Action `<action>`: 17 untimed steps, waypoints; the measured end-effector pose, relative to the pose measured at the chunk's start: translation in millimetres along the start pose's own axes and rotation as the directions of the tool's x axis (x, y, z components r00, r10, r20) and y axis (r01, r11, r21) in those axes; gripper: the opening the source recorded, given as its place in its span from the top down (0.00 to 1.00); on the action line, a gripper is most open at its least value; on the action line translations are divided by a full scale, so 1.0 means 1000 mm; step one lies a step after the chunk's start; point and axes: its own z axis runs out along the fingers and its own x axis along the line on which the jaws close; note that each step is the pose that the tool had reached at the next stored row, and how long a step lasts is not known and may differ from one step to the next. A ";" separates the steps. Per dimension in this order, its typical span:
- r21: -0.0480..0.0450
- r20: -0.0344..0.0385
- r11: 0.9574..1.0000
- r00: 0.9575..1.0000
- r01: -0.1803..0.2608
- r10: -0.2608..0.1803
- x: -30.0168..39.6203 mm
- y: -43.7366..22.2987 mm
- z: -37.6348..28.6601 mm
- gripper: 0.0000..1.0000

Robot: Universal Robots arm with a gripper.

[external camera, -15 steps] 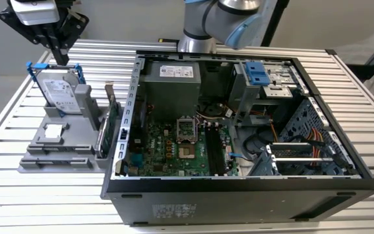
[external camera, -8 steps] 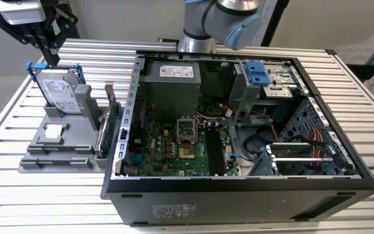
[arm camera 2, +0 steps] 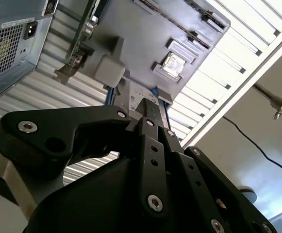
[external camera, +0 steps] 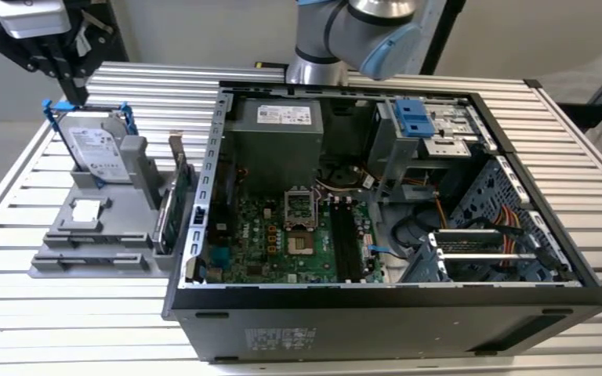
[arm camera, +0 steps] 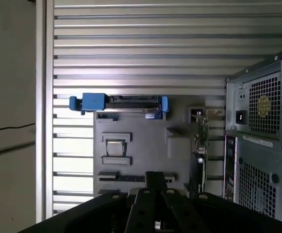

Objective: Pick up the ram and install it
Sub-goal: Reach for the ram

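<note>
My gripper (external camera: 73, 92) hangs at the exterior view's upper left, above the grey parts holder (external camera: 60, 235), touching nothing. Its black fingers (arm camera 2: 148, 109) are pressed together and empty, as also seen in the first wrist view (arm camera: 155, 179). A thin dark strip standing on edge in a slot of the holder looks like the ram (arm camera: 126, 177); the fingertips cover its middle in that view. The open computer case (external camera: 385, 313) lies beside the holder, its motherboard (external camera: 280, 235) facing up with long black slots (external camera: 345, 235).
The holder also carries an upright grey hard drive in a blue frame (external camera: 97, 153), a small square chip (external camera: 87, 210) and a green expansion card with a metal bracket (external camera: 175, 204) on edge next to the case wall. The ribbed metal table (external camera: 29, 313) ends just beyond the holder.
</note>
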 end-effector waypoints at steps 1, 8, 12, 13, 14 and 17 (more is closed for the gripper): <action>0.000 0.000 1.000 1.000 0.009 -0.009 0.0005 0.0000 0.0001 1.00; 0.001 -0.001 1.000 1.000 0.020 -0.020 0.0042 -0.0004 0.0003 1.00; 0.001 -0.001 1.000 1.000 0.019 -0.019 0.0048 -0.0072 0.0002 1.00; 0.001 -0.001 1.000 1.000 0.020 -0.020 0.0052 -0.0098 0.0003 1.00; 0.001 -0.001 1.000 1.000 0.020 -0.020 0.0057 -0.0122 0.0003 1.00; 0.001 0.003 1.000 1.000 0.020 -0.020 0.0079 -0.0184 0.0003 1.00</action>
